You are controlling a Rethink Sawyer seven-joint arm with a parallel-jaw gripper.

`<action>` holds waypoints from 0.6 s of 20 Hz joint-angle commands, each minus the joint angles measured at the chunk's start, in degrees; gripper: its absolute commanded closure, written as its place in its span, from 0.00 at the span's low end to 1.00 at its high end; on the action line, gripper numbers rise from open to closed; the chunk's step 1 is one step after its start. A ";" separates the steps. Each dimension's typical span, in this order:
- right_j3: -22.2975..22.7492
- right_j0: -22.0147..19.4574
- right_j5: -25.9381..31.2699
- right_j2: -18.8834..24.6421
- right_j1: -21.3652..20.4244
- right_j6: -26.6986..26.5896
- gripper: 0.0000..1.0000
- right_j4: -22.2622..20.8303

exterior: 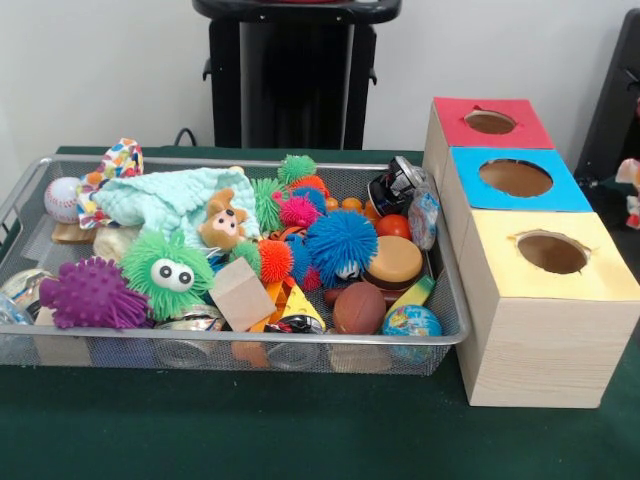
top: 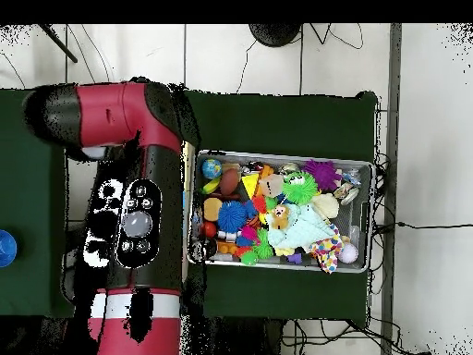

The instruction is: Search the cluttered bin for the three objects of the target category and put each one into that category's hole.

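Observation:
The wire-mesh bin (exterior: 250, 341) lies on the green table, full of toys; it also shows in the overhead view (top: 286, 154). A white cloth piece printed with coloured triangles (exterior: 121, 158) pokes up at the bin's far left corner, next to the baseball; overhead it lies at the bin's lower right (top: 325, 252). A dotted strip of cloth (exterior: 90, 196) hangs just below it. No other printed cloth shows. The yellow-topped box's hole (exterior: 552, 252) is right of the bin, nearest the camera. The arm (top: 139, 222) covers the boxes from above. The gripper is out of view.
A mint-green knitted cloth (exterior: 170, 195) with a plush monkey (exterior: 222, 222) covers the bin's left half. Spiky balls: purple (exterior: 92, 293), green with eyes (exterior: 168, 270), blue (exterior: 340, 243). A baseball (exterior: 62, 198) sits far left. The blue-topped (exterior: 515, 177) and red-topped (exterior: 490, 121) boxes stand behind the yellow one.

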 commanded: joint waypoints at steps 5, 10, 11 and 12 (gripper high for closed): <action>1.93 -3.32 -0.99 5.29 2.89 -2.37 1.00 -3.32; 2.96 -4.41 -1.85 6.08 2.85 -4.21 1.00 -3.75; 3.12 -4.56 -1.93 6.21 2.87 -4.49 1.00 -3.85; 3.31 -4.66 -1.89 6.39 2.83 -4.60 1.00 -3.90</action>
